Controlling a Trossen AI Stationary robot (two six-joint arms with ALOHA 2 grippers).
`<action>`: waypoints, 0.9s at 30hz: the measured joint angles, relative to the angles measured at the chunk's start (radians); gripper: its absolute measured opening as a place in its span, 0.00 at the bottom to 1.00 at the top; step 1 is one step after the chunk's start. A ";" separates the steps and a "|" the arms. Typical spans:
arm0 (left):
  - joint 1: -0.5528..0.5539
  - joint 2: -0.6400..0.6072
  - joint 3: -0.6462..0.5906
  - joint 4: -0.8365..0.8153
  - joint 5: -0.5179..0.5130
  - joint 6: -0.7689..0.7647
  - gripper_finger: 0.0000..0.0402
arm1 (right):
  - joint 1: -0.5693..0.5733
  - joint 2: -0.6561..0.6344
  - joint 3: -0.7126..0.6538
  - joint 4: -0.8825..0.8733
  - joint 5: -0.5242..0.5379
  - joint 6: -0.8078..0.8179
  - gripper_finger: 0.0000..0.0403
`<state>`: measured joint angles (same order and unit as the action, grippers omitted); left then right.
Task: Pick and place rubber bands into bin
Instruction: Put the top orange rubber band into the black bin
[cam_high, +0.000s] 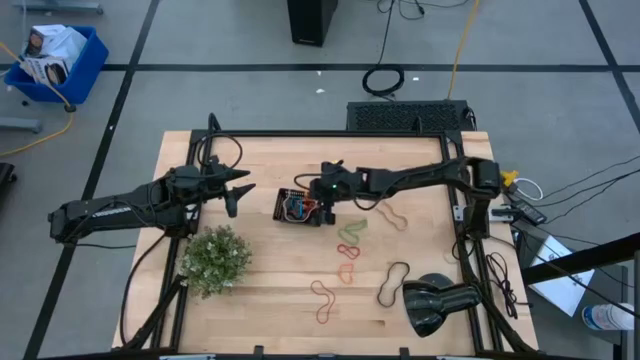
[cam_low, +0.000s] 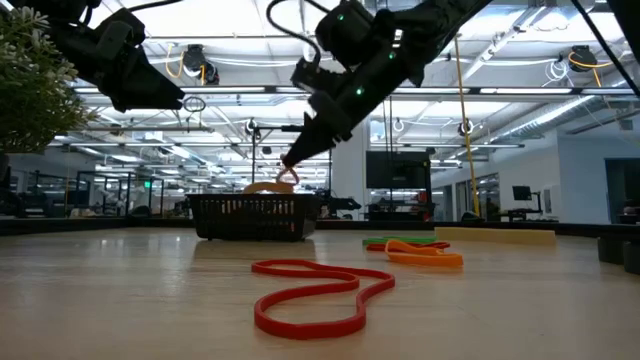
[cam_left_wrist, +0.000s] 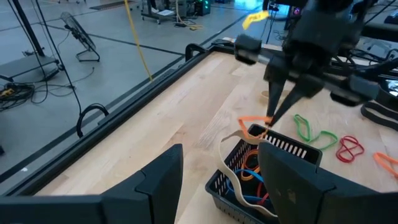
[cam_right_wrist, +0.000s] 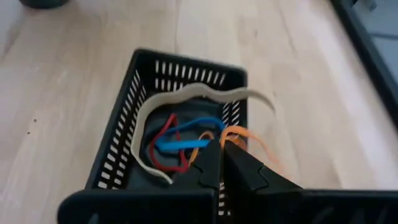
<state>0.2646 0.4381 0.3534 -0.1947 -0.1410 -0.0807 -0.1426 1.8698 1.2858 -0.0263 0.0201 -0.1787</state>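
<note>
Red band (cam_low: 310, 297) lies closest to the low camera, flat on the worktop (cam_high: 270, 290), looped in a figure-eight. Behind it to the right: an orange band (cam_low: 425, 256) and a green band (cam_low: 400, 241), both flat, close together.

Bin (cam_high: 298, 207) sits mid-worktop, just right of the left arm's tip. Inside it: a blue band (cam_right_wrist: 180, 138), a red one (cam_right_wrist: 168, 146) and more orange. A tan band (cam_right_wrist: 186, 99) drapes over the bin's rim, partly in, partly out.

Right pincer (cam_right_wrist: 222, 155) hangs over the bin's right edge, fingertips pinched together on an orange band (cam_right_wrist: 245, 140) that trails across the rim. From the low view, the tips sit just above the bin's top edge.

Left pincer (cam_high: 238, 190) hovers above the worktop just left of the bin, fingers spread apart, holding nothing.

More bands loose on the worktop right of and in front of the bin: a tan one (cam_high: 392, 214), a black one (cam_high: 393, 283) near the front right.

Plant (cam_high: 214, 258) stands front left. Black lamp (cam_high: 440, 305) lies at the front right corner.
</note>
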 joint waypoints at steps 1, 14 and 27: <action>0.000 0.000 0.000 0.000 0.000 0.003 0.54 | 0.003 0.008 0.000 0.000 0.000 0.010 0.00; 0.000 0.000 0.000 -0.004 0.000 0.009 0.54 | 0.035 0.100 0.000 0.000 -0.052 0.067 0.00; 0.000 0.000 0.000 -0.004 0.000 0.010 0.54 | 0.036 0.101 -0.001 0.005 -0.049 0.038 0.06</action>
<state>0.2646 0.4383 0.3534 -0.1986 -0.1411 -0.0708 -0.1062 1.9713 1.2850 -0.0215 -0.0288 -0.1407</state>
